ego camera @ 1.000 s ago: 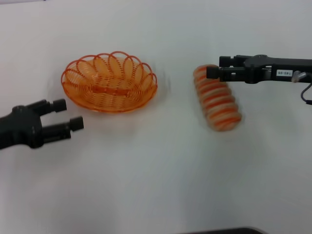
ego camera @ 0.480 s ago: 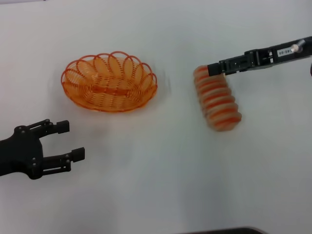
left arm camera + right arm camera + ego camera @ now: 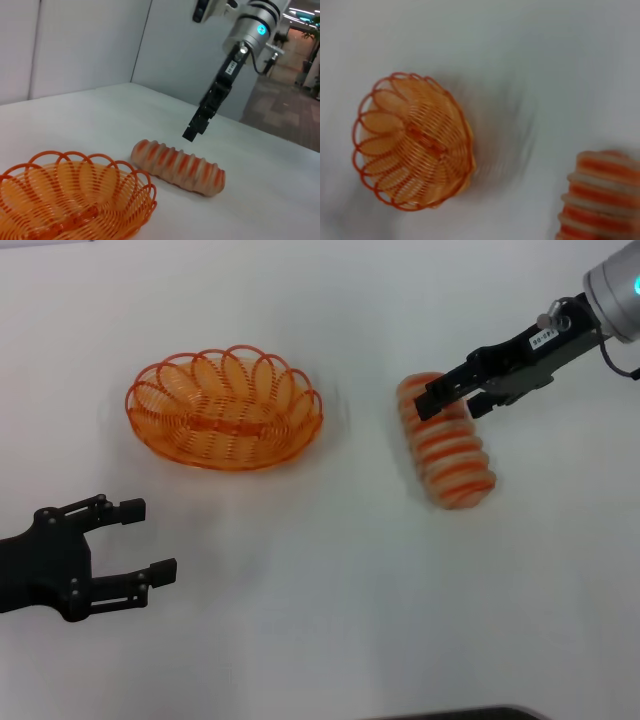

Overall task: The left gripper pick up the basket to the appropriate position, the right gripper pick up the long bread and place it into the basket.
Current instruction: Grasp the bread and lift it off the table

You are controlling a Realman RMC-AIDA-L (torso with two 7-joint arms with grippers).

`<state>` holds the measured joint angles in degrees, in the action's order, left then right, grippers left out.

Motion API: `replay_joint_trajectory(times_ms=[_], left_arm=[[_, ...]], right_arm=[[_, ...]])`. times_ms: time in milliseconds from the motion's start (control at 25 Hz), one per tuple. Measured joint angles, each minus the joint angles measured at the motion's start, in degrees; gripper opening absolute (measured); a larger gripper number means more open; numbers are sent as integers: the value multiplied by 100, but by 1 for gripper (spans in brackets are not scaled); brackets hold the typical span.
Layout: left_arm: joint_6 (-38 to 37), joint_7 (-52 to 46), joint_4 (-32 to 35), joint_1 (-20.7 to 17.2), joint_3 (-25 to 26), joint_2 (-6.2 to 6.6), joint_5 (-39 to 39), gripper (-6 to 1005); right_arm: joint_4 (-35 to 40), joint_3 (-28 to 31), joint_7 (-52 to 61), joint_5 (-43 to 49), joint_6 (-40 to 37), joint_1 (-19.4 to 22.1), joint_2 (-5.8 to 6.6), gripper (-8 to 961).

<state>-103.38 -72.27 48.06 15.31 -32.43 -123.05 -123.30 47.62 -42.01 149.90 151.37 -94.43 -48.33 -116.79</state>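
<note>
Right gripper [image 3: 455,400] seemingly above long bread [image 3: 447,445]

Your left gripper [image 3: 140,538] has its fingers spread with bare table [image 3: 320,620] between and ahead of the tips; the basket [image 3: 224,408] sits well beyond them, with open surface all around its rim, so nothing blocks the way in from any side. Your right gripper [image 3: 452,397] hovers above the far end of the bread [image 3: 447,445], fingertips apart and clear of the loaf in the left wrist view. Between bread and basket lies a wide bare strip, and the basket's hollow holds nothing.
</note>
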Motion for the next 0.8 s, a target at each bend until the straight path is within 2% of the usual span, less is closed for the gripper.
replay_joint_trajectory(times_ms=[320, 600, 800], left_arm=[[10, 92, 28, 12, -17, 1, -9, 860], [22, 199, 30, 50, -37, 1, -101, 860], [-19, 300, 5, 54, -44, -1, -121, 860]], right_arm=[[135, -40, 430, 957, -214, -444, -104, 906], [79, -593, 845, 1233, 1, -513, -172, 905], [38, -719, 989, 1605, 100, -645, -236, 904]])
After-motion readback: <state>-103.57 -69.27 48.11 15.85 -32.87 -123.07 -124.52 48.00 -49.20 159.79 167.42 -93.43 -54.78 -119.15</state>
